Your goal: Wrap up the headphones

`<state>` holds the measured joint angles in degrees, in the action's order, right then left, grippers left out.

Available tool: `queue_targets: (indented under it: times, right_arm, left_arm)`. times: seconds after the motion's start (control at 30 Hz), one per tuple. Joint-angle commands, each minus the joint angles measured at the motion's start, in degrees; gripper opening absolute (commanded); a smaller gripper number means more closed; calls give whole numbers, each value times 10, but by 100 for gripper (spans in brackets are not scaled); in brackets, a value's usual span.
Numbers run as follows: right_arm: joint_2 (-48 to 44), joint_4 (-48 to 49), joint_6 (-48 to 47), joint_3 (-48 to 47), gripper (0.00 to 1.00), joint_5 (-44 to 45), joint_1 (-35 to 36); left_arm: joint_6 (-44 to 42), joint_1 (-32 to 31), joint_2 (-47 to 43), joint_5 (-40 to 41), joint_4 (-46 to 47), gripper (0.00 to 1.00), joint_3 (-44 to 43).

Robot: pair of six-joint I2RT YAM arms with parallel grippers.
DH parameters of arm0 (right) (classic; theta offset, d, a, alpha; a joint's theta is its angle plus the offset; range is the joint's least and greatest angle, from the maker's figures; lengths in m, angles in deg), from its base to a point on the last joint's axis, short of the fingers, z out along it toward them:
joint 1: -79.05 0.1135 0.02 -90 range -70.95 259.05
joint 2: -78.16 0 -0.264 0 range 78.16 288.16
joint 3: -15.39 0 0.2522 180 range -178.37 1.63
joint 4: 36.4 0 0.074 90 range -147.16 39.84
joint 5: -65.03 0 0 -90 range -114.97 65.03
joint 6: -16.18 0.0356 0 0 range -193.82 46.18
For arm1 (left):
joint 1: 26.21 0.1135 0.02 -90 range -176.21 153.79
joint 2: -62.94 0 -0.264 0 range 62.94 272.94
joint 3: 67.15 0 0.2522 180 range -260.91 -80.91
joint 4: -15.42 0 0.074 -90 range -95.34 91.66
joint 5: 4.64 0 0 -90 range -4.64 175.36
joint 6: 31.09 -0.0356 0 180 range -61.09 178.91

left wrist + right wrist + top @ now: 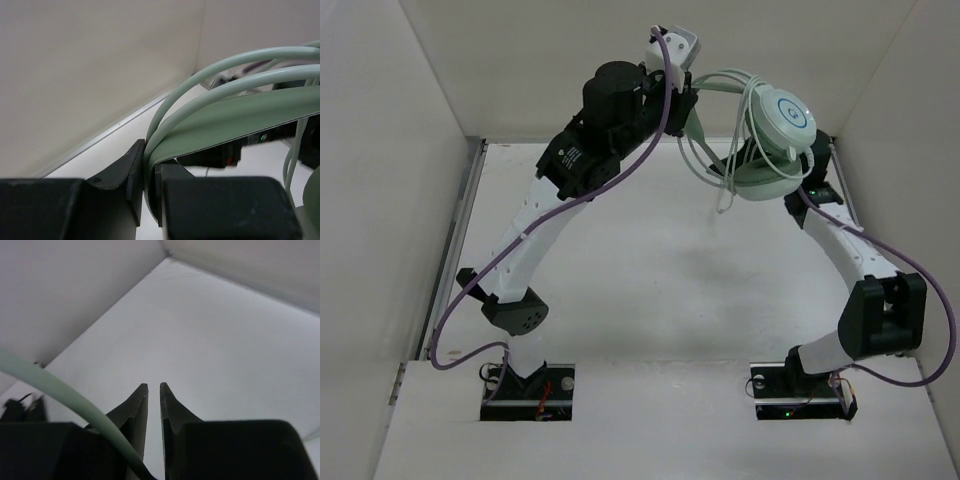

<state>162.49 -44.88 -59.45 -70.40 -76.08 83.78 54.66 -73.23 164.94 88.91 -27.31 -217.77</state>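
White table (pixel 650 280); pale enclosure walls (pixel 380 150) on three sides; metal strip (pixel 453 250) along left edge.

A white counter (pixel 650 260) sits boxed in by plain off-white walls: a left wall (pixel 380 200), a back wall (pixel 540 60) and a right wall (pixel 910 120). A thin metal strip (pixel 460 240) runs along the counter's left edge. At the near side lies a pale raised ledge (pixel 660 420). The light is soft and even, and the shadows are faint.

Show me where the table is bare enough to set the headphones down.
Bare: the wide table middle between the left arm and right arm. Crowded: back right, where the headphones and dangling cable hang.
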Motion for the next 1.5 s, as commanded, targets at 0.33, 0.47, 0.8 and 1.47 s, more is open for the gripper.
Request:
queue_targets:
  times: [0.33, 0.47, 0.8, 1.47]
  right_arm:
    - [-16, 385, 378, 178, 37, -48, 113]
    - [-35, 387, 385, 214, 40, -48, 124]
    - [-88, 388, 411, 283, 48, -51, 124]
    - [-150, 276, 321, 296, 44, -103, 197]
  left_arm:
    - [58, 16, 20, 44, 87, 3, -97]
    - [46, 40, 31, 59, 102, 3, -117]
    - [21, 76, 47, 95, 128, 3, -148]
    - [-74, 111, 79, 262, 224, 4, -112]
